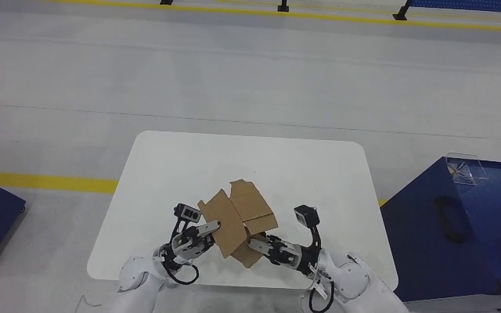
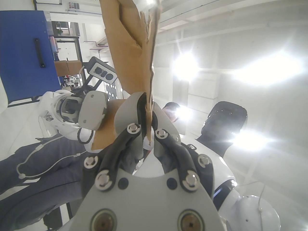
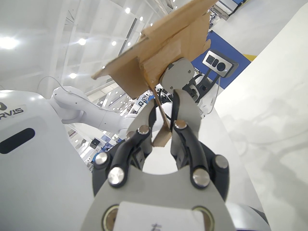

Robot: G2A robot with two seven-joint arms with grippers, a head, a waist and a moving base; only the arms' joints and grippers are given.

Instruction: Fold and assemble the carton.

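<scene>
A brown cardboard carton [image 1: 239,219], partly unfolded with its flaps loose, is held above the near part of the white table [image 1: 313,164]. My left gripper [image 1: 210,228] is shut on the carton's left edge; in the left wrist view the cardboard sheet [image 2: 134,49] stands edge-on between the fingers of this gripper [image 2: 148,118]. My right gripper [image 1: 256,247] is closing on the carton's lower right corner. In the right wrist view a flap [image 3: 168,49] runs down into the right gripper [image 3: 164,123], and the other arm's finger [image 3: 178,73] presses on the carton farther off.
A blue cabinet [image 1: 446,227] with a clear holder [image 1: 466,168] on top stands to the right of the table. A blue object [image 1: 8,210] sits at the left edge. Yellow floor lines [image 1: 55,182] run behind. The table's far half is bare.
</scene>
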